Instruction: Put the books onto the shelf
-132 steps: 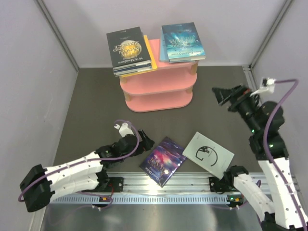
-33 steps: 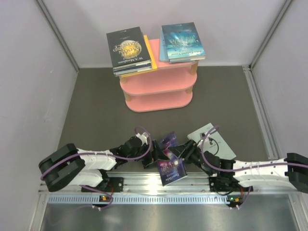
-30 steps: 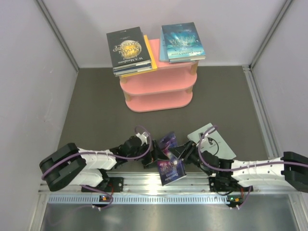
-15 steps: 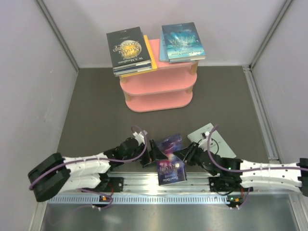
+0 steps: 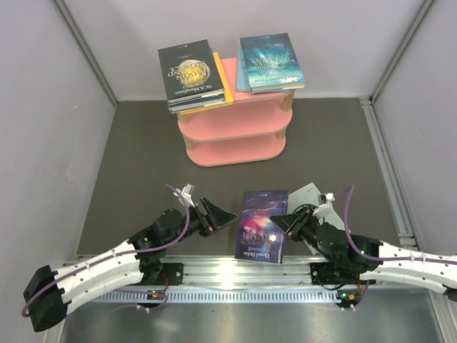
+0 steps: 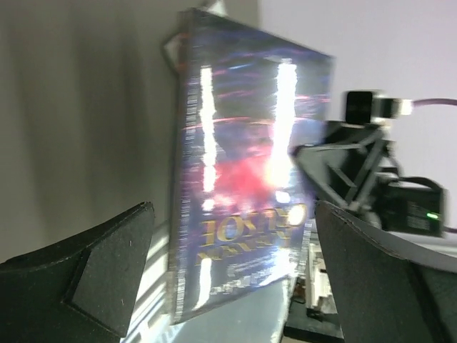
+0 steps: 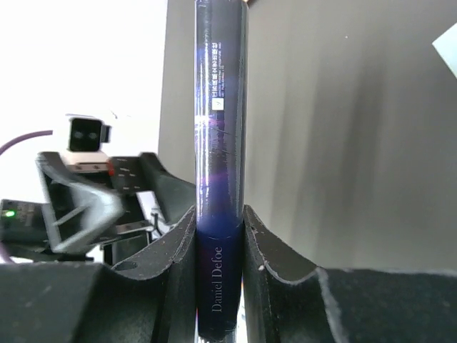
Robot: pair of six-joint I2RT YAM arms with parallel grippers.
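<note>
With my right gripper (image 5: 280, 223) clamped only on the spine of the purple book (image 5: 258, 214), well short of the shelf (image 5: 235, 128), and my left gripper (image 5: 223, 213) wide open and empty, I judged the book could sag and slip.

You see the purple galaxy book (image 5: 261, 225) with a pink-red glow at its middle and gold lettering; its spine runs deep blue-violet with pale lettering. On the pink shelf (image 5: 235, 136) you have a black book with a gold moon (image 5: 187, 70), a bright yellow book (image 5: 224, 80) beneath it and a teal icy book (image 5: 268, 61). The pale grey-white book (image 5: 305, 196) lies on the dark grey table (image 5: 143, 164).
</note>
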